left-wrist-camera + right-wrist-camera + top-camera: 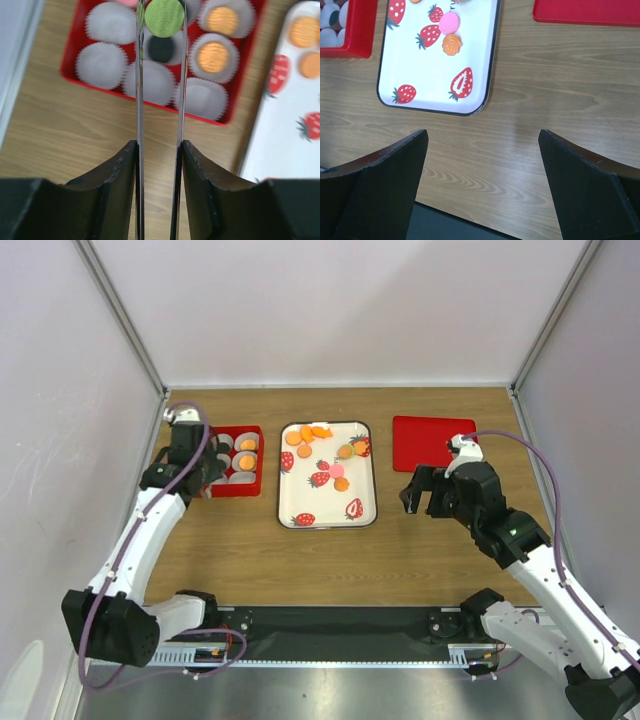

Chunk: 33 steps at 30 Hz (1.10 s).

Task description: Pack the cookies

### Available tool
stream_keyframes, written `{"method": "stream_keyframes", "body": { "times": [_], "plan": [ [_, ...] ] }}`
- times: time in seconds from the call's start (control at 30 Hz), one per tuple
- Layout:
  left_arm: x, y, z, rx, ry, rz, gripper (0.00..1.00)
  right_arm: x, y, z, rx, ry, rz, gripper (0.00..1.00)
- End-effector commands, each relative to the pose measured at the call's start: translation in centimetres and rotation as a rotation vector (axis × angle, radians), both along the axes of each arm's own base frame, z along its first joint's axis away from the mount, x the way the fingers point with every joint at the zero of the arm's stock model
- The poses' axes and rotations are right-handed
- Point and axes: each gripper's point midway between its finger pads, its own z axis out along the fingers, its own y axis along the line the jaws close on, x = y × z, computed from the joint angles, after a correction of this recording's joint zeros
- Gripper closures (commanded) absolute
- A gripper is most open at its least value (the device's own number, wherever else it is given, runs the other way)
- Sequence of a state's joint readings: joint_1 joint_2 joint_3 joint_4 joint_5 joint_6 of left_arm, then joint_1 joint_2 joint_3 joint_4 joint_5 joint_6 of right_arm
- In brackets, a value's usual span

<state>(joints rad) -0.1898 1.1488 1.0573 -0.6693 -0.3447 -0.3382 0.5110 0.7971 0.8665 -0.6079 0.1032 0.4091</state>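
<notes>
Several orange cookies (305,451) and a pink one (337,470) lie on the white strawberry tray (327,510). My left gripper (161,20) is over the red box (72,50), shut on a green cookie (164,16) between its thin metal blades. Below it, a black cookie (161,49) sits in a pale cup; two orange cookies (212,56) fill cups to its right. In the top view the left gripper (205,475) is at the box's left side. My right gripper (425,495) (482,135) is open and empty over bare wood, right of the tray.
A flat red lid (432,443) lies at the back right, beyond my right gripper. The box holds several vacant pale cups (102,65). The tray's rim (490,75) is ahead-left of the right gripper. Grey walls enclose the table on three sides.
</notes>
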Motion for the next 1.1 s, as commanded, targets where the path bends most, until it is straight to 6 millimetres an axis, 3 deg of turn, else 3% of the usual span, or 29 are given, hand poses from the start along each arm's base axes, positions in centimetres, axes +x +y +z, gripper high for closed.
{"method": "stream_keyframes", "body": {
  "times": [0.0,0.1,0.27,0.53,0.83,1.07],
  "plan": [
    [1.2,2.8,-0.6,0.004,-0.007,0.049,0.57,0.7,0.9,2.3,0.038,-0.07,0.036,0.0],
    [1.8,4.4,-1.6,-0.011,0.025,0.093,0.57,0.8,1.2,1.9,0.037,-0.061,0.048,0.0],
    [3.0,5.2,-2.0,0.005,0.055,0.119,0.57,0.8,1.5,1.0,0.042,-0.049,0.06,0.0],
    [4.2,8.6,-2.8,0.024,0.095,0.211,0.57,1.0,1.7,0.4,0.036,-0.043,0.067,0.0],
    [4.7,8.9,-4.0,0.017,0.124,0.208,0.52,1.2,1.7,0.2,0.031,-0.042,0.068,0.0],
    [4.7,8.6,-3.3,0.005,0.105,0.197,0.46,1.2,1.7,0.2,0.03,-0.04,0.068,0.0]
  ]
}}
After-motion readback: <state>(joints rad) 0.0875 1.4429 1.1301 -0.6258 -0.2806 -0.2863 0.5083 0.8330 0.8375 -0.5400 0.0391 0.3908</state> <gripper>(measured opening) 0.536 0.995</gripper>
